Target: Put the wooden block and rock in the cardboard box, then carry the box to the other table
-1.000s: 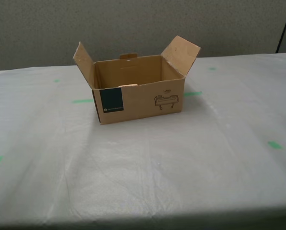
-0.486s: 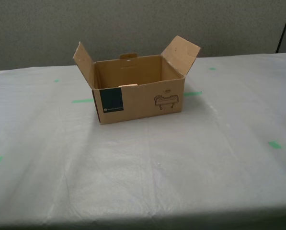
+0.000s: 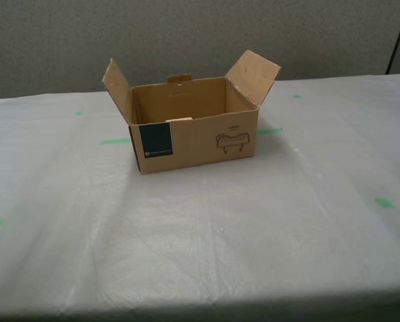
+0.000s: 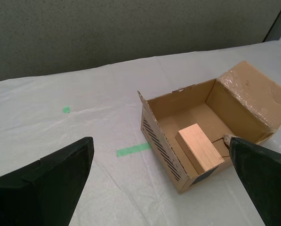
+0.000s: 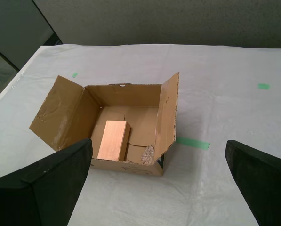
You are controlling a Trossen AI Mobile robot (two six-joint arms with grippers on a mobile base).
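Exterior view: green tape marks (image 3: 115, 141) beside cardboard box (image 3: 193, 137).

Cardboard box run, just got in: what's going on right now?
The cardboard box sits flaps open on the whitish table with green tape marks. The wooden block and the rock lie inside it. My first gripper and my second gripper are open, holding nothing, off the box.

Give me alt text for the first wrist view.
An open cardboard box sits on a white table, holding a wooden block and a small rock. My first gripper hangs open above it.
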